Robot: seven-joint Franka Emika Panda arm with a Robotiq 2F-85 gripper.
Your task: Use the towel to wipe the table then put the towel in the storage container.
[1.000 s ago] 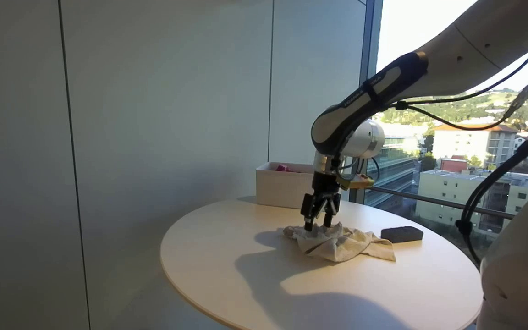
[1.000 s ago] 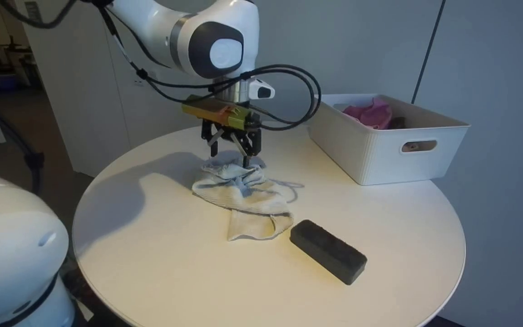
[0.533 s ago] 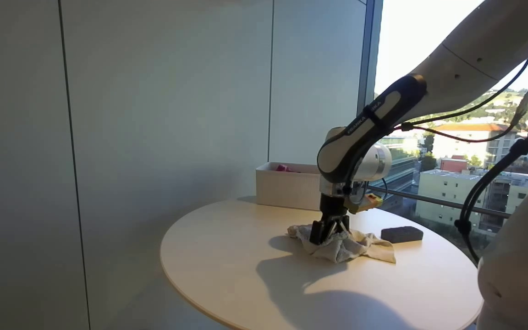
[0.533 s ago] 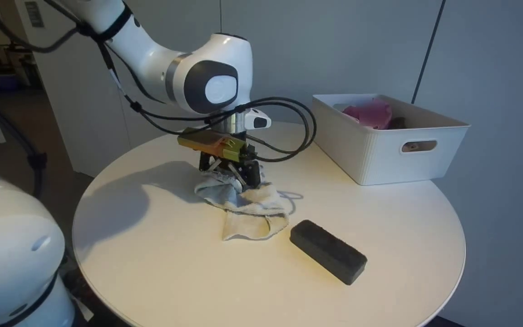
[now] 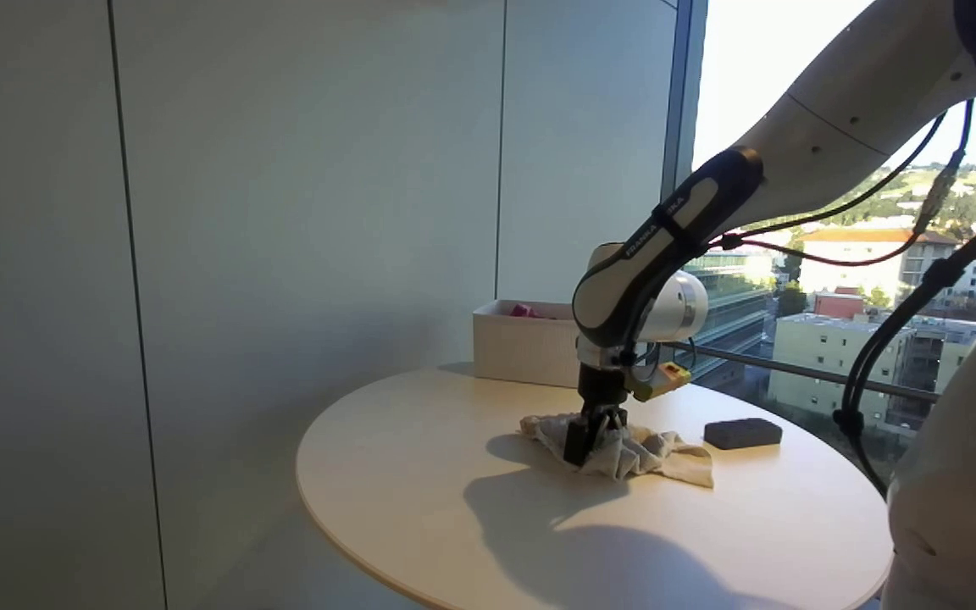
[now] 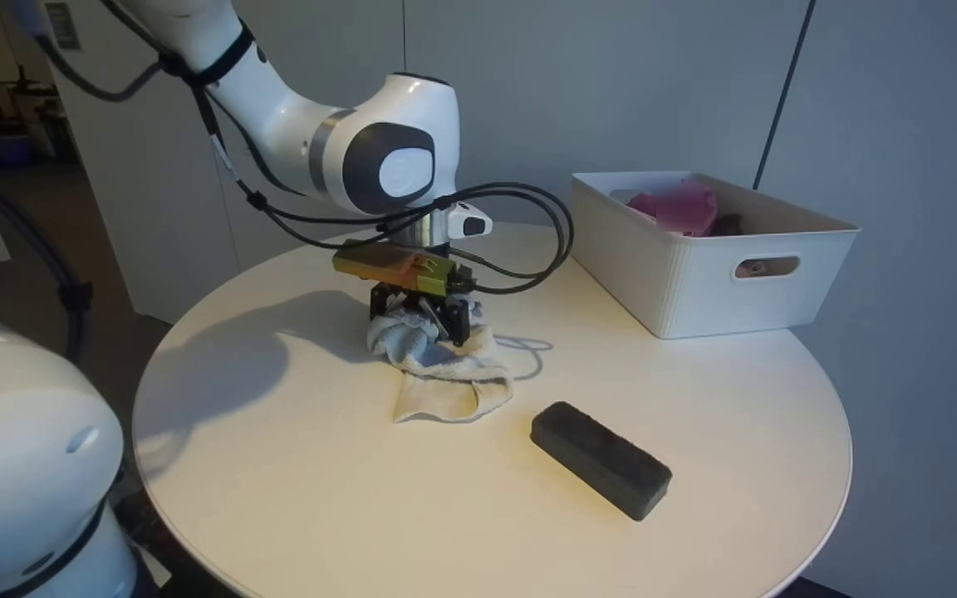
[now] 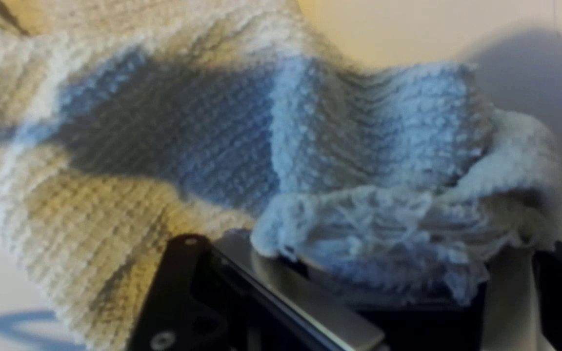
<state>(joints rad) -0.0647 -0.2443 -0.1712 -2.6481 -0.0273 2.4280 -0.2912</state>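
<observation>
The pale, crumpled towel [image 6: 449, 394] lies on the round white table [image 6: 304, 490]. My gripper [image 5: 596, 447] points down into the towel, its fingertips hidden in the folds. The wrist view has bunched towel [image 7: 383, 219] pinched up between the fingers, and the jaws are closing on it. A flat end of the cloth trails across the tabletop, away from the gripper. At the table's far edge stands the white storage container [image 6: 736, 299], seen in both exterior views, with a pink item [image 6: 682, 208] and something dark inside.
A dark grey block [image 6: 599, 461] lies on the table close to the towel's trailing end, also visible as the dark block [image 5: 742, 434] in an exterior view. Black cables [image 6: 528, 195] loop out from the wrist. A wall and a window border the table.
The gripper came down into the towel and its fingers began closing on the cloth. In the last half second gripper and towel shifted slightly together, away from the dark block. Block and container stayed put.
</observation>
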